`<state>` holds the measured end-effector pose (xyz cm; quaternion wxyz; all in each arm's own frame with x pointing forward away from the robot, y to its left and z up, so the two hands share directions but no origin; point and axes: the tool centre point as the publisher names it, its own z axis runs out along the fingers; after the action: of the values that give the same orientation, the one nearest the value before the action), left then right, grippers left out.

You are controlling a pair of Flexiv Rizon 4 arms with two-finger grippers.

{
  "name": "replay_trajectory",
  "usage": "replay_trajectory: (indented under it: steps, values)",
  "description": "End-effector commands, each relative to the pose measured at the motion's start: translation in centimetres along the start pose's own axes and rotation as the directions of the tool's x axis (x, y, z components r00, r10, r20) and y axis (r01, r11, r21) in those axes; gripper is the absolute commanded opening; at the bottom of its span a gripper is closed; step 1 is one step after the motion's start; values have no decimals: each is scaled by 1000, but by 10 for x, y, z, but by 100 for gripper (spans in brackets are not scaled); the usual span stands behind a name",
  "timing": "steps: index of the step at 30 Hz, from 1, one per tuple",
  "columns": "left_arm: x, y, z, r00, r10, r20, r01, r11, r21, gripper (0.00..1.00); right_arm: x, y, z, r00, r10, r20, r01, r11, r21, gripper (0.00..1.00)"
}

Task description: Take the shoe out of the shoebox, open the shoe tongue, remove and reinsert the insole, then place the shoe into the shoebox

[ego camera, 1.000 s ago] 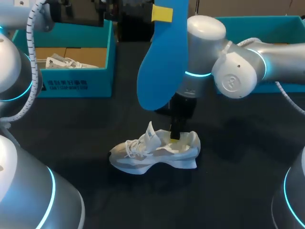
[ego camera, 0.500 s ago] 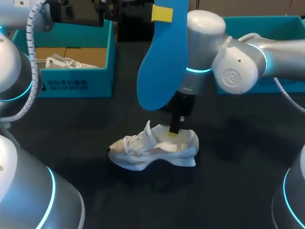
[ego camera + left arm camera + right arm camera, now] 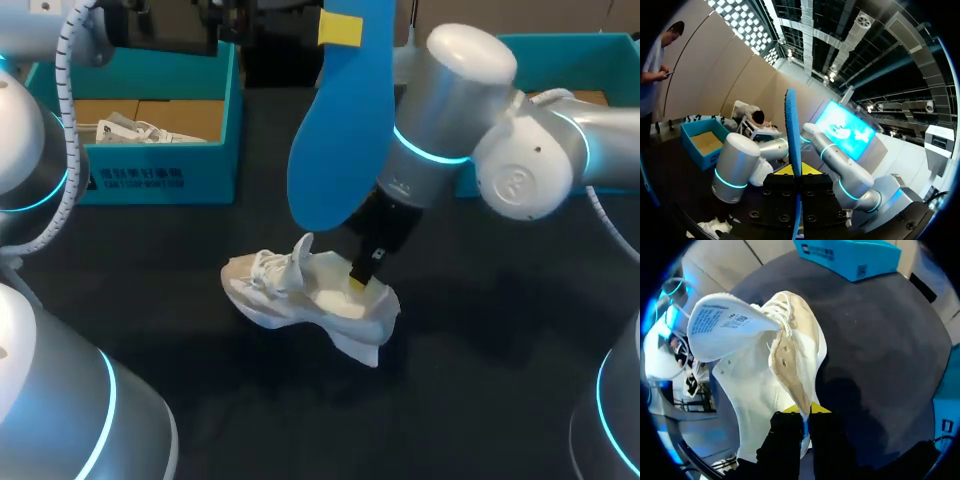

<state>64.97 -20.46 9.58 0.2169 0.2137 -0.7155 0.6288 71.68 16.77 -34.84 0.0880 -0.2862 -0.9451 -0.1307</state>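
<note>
Black table (image 3: 480, 380), white shoe (image 3: 290, 300) roughly mid-table, using it as the reference. Right arm (image 3: 520, 170) comes in from the right of the shoe and angles down onto its heel end. Teal shoebox (image 3: 160, 180) sits well behind and left of the shoe, open, with brown paper and a second white shoe (image 3: 140, 130) inside. A second teal box (image 3: 560, 42) is behind and right of the shoe, mostly hidden by the right arm. Blue insole (image 3: 335, 140) hangs upright above and just behind the shoe, well clear of it, lower end near the shoe's laces in the head view. Shoe is out of the box, tilted, toe pointing left, heel end under the right arm; can't tell how much of the sole touches the table. Tongue (image 3: 725, 327) is pulled forward and up, label side showing, mouth of the shoe open. Right gripper (image 3: 365, 277) is clamped on the shoe's heel collar: in the wrist view the collar edge runs straight between the two fingers (image 3: 785, 440), one inside the shoe, one outside. Left gripper (image 3: 340, 28) is high above the shoe, closed on the top end of the insole; left wrist view shows the insole (image 3: 792, 135) edge-on, pinched between its fingers.
</note>
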Motion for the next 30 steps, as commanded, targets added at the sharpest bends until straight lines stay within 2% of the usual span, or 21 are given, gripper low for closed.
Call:
replay_trajectory:
  steps: [1,12,13,16,21,22,30]
  values:
    - [0,-1,1,1000,0,0,0,1000,-3,0,6,-3,-5,1000,5,29,-5,1000,-5,0]
    - [0,-1,1,1000,0,0,0,1000,-3,0,6,-3,-5,1000,5,29,-5,1000,-5,0]
    - [0,-1,1,1000,0,0,0,1000,-3,0,6,-3,-5,998,55,40,-54,998,-22,0]
    - [0,-1,1,1000,0,0,0,1000,-3,0,9,-6,-4,985,161,67,-150,979,-140,0]
    - [0,-1,1,1000,0,0,0,1000,-3,0,15,-13,-1,899,411,152,-356,887,-293,0]
    - [0,-1,1,1000,0,0,0,1000,-3,0,20,-12,0,882,434,183,-370,879,-300,0]
    - [0,-1,1,1000,0,0,0,1000,-3,0,20,-12,0,882,434,183,-370,879,-300,0]
